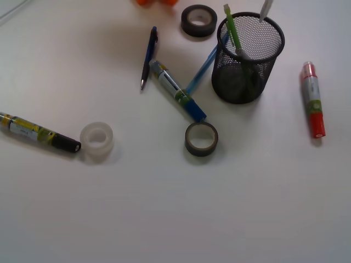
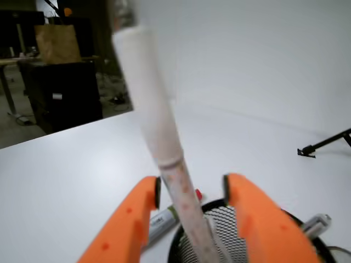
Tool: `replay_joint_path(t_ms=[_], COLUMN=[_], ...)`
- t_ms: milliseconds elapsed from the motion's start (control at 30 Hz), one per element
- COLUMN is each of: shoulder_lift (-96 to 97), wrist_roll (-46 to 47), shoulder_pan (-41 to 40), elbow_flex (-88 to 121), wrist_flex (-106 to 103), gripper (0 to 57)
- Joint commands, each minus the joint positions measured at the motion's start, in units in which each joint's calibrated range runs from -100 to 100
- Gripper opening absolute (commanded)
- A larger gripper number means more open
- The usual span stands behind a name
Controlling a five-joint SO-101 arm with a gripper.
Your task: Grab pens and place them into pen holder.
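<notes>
An orange hand (image 2: 192,189) is hovering over the black mesh pen holder (image 1: 248,57), its fingers (image 2: 134,211) spread apart on either side of a white pen (image 2: 151,120) that is standing tilted in the cup without either finger clearly touching it. A light green pen (image 1: 232,28) is already leaning inside, while a dark blue pen (image 1: 148,57) and a light blue pen (image 1: 204,69) are lying on the white surface (image 1: 175,208) just left of the holder.

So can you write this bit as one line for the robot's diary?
gripper: open, around white pen | white pen: tip in holder | green pen: in holder | dark blue pen, light blue pen: on table
</notes>
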Motion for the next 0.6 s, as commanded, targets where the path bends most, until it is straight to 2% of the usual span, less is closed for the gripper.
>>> replay_joint_path(t_ms=[0,200,300,567], shoulder_lift=[-1.3,-0.7,-0.6,0.9], wrist_roll=[0.5,6.4,10.2,12.1], shoulder_pan=[0.1,1.8,3.9,14.5], elbow_flex=[-0.1,-5.8,-14.2,-52.5], wrist_flex=[-1.5,-0.7,7.5,68.0], gripper=[22.2,22.7,22.8,22.5])
